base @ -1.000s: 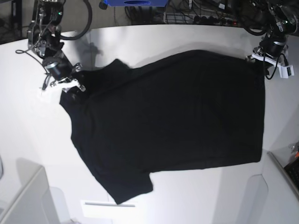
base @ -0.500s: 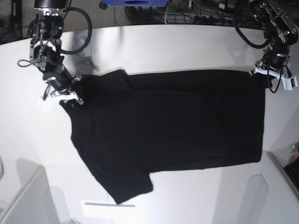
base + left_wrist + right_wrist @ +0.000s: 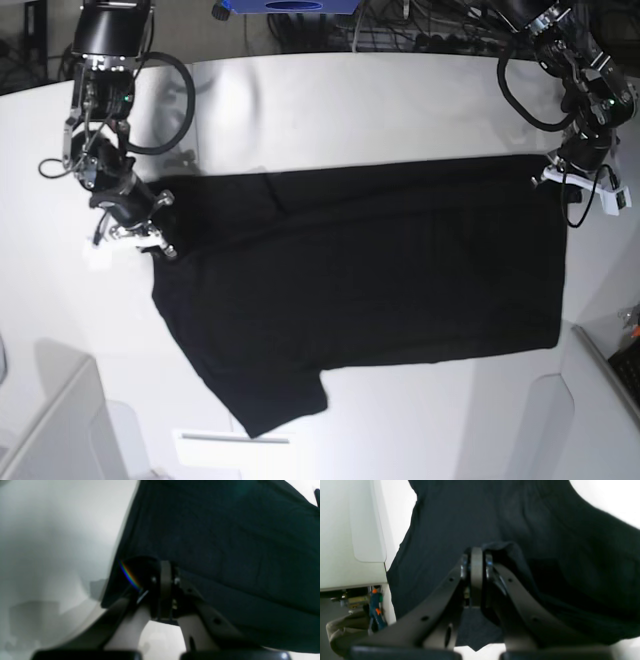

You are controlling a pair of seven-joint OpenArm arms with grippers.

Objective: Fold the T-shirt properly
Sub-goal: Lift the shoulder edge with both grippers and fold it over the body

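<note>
Across the white desk (image 3: 330, 100) your black T-shirt (image 3: 370, 270) lay spread, its far edge doubled over toward the middle and one sleeve pointing to the near edge. Your left gripper (image 3: 553, 172) had its jaws clamped on the shirt's far corner at the hem end, and your right gripper (image 3: 150, 225) had its jaws pinched on the cloth at the shoulder end.

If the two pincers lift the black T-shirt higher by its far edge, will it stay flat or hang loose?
Probably hang loose: the T-shirt already drapes in soft folds from the right pincer and the left pincer. It seems light, since thin pinches at two corners carry a whole edge. The lower sleeve, lying on the table, would likely drag and bunch.
</note>
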